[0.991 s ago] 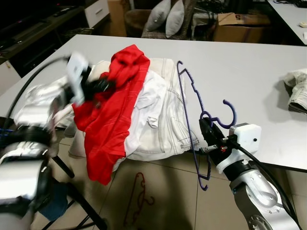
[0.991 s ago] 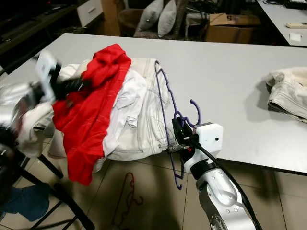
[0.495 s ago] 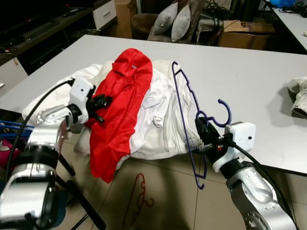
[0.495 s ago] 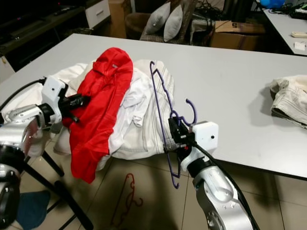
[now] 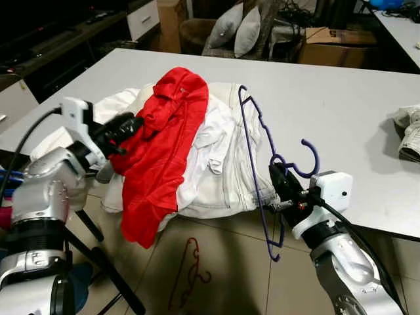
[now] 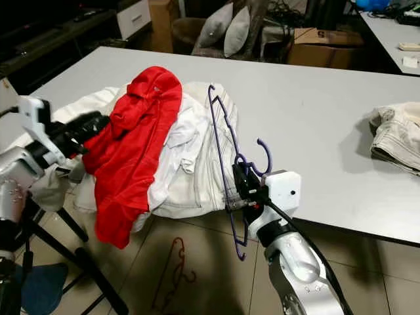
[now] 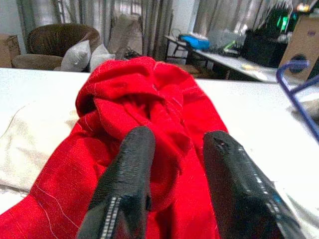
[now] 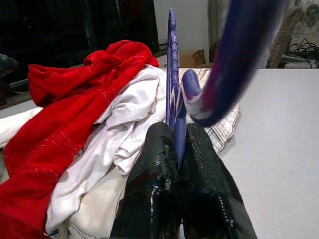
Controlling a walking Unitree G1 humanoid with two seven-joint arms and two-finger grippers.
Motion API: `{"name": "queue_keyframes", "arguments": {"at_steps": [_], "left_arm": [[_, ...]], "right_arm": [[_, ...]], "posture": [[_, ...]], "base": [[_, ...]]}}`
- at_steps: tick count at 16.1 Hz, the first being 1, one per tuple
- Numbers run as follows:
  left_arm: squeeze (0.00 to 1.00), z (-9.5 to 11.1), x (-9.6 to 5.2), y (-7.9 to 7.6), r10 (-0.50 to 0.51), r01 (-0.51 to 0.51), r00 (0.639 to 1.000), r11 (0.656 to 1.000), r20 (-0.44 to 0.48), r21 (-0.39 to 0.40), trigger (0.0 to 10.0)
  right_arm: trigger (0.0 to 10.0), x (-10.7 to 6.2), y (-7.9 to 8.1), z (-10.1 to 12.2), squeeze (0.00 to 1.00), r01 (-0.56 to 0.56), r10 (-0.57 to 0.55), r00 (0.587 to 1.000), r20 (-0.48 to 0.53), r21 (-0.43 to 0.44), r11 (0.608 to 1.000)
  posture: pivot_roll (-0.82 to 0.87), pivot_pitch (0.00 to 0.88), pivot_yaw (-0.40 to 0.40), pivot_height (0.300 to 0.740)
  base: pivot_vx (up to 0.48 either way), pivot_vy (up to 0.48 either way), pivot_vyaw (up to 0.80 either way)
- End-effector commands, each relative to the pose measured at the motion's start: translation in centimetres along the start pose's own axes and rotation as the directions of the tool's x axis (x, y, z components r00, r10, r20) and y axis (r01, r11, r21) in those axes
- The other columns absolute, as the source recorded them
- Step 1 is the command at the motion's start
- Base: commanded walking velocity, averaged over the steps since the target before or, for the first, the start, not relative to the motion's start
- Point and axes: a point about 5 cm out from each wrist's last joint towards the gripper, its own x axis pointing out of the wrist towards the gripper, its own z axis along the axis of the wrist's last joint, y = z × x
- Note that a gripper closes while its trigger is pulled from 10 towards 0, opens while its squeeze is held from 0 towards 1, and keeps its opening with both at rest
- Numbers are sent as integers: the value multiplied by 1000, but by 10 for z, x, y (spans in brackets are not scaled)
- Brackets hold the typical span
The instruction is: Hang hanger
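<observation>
The left hand (image 5: 134, 123), fingers apart, is at the red shirt (image 5: 164, 147) while the right hand (image 5: 281, 186) stays clamped on the hanger (image 5: 252, 141), so hanging waits.

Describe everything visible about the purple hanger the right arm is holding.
The purple hanger is thin and looks like plastic, with notched shoulders and a curled hook. The right end effector is shut on it just below the hook. It stands tilted, one end over the white clothes on the table, the other hanging past the table edge above the floor.
</observation>
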Motion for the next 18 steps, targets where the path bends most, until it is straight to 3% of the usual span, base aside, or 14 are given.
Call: {"name": "queue_keyframes", "arguments": {"at_steps": [1, 6, 10, 11, 13, 14, 15, 17, 18], "left_arm": [[1000, -1, -1, -3, -5, 4, 1000, 999, -3, -37, 10000], [1000, -11, 10, -11, 47, -53, 996, 995, -77, -81, 10000], [1000, -5, 23, -14, 86, -89, 996, 991, -31, -101, 10000], [1000, -6, 26, -10, 154, -154, 988, 980, -12, -126, 10000], [1000, -7, 30, -7, 197, -194, 980, 969, 1, -155, 10000], [765, -9, 32, -6, 207, -206, 978, 965, -5, -160, 10000], [0, -14, 37, -3, 261, -264, 965, 955, -37, -133, 10000], [0, -16, 44, 2, 346, -353, 935, 926, -73, -131, 10000], [0, -15, 46, 2, 345, -350, 937, 924, -62, -156, 10000]], "right_arm": [[10000, 1, 3, 1, 0, -7, 7, 1000, 11, -1, 1000], [10000, 0, 9, 0, 0, -28, 28, 1000, 12, 1, 1000], [10000, 2, 11, 0, 0, -72, 72, 997, 5, -1, 997], [10000, 3, 11, 1, 0, -82, 82, 997, 8, 0, 997], [10000, 4, 11, 1, 0, -94, 94, 996, 8, -2, 996], [10000, 4, 11, 1, 0, -98, 98, 995, 6, -5, 995], [10000, 5, 12, 1, 0, -104, 104, 995, 5, -8, 995], [10000, 5, 12, 1, 0, -108, 108, 994, 6, -9, 994], [10000, 5, 13, 1, 0, -109, 109, 994, 7, -8, 994]], "posture": [[2, 0, 112, 740], [9, 0, 119, 740], [29, 0, 108, 740], [32, 0, 104, 740], [31, 0, 102, 740], [31, 0, 102, 740], [31, 0, 102, 740], [29, 0, 105, 740], [29, 0, 105, 740]], "base": [[0, 0, 0], [0, 0, 0], [0, 0, 0], [0, 0, 0], [0, 0, 0], [0, 0, 0], [0, 0, 0], [0, 0, 0], [0, 0, 0]]}}
